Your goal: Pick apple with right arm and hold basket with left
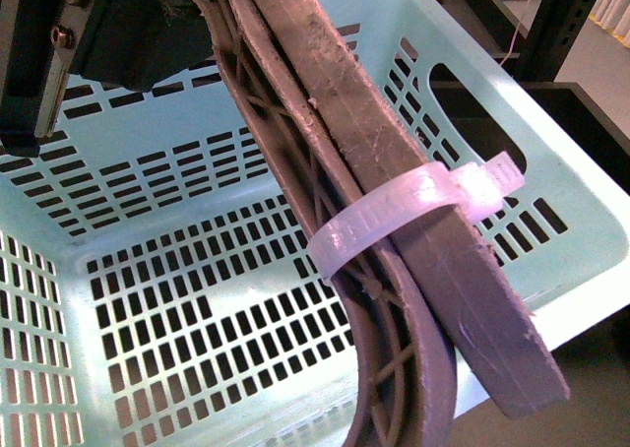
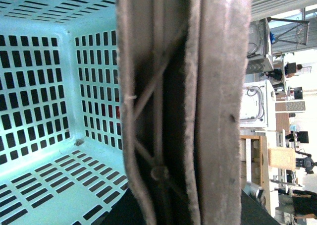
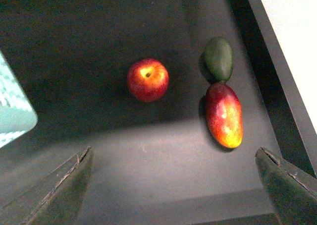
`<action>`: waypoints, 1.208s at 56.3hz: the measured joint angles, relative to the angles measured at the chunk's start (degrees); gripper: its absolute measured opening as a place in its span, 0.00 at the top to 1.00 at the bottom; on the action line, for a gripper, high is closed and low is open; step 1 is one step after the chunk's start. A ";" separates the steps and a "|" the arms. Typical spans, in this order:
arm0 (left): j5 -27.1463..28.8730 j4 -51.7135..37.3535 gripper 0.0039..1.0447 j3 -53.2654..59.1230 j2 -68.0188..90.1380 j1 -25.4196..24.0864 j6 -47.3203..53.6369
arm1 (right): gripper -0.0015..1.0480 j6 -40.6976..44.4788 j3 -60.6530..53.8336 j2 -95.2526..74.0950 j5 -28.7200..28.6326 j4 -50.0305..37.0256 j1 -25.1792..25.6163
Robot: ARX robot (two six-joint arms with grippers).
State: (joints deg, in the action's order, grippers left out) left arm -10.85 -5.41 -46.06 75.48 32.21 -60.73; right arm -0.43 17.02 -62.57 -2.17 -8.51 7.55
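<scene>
**Apple on a dark tray under the spread right gripper; left gripper lies across the basket.**

The apple is seen on the black tray floor, stem dimple up, untouched, between a corner of the basket and two other fruits, apart from both. A dark green fruit is laid touching a red-and-yellow mango-like fruit. The right gripper is held above the tray with its jaws released and wide apart, nothing between them. The left gripper is stretched across the basket's rim, its brown-grey strips pressed together and bound by a white zip tie; whether the basket wall is clamped cannot be told.
</scene>
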 joint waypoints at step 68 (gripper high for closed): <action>-0.04 0.09 0.85 0.00 0.00 0.00 0.02 | 0.08 -1.68 45.86 -71.12 8.39 -1.03 -7.67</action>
State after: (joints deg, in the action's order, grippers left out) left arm -10.90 -5.32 -46.06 75.48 32.21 -60.71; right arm -2.11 62.87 -133.69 6.22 -9.54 -0.12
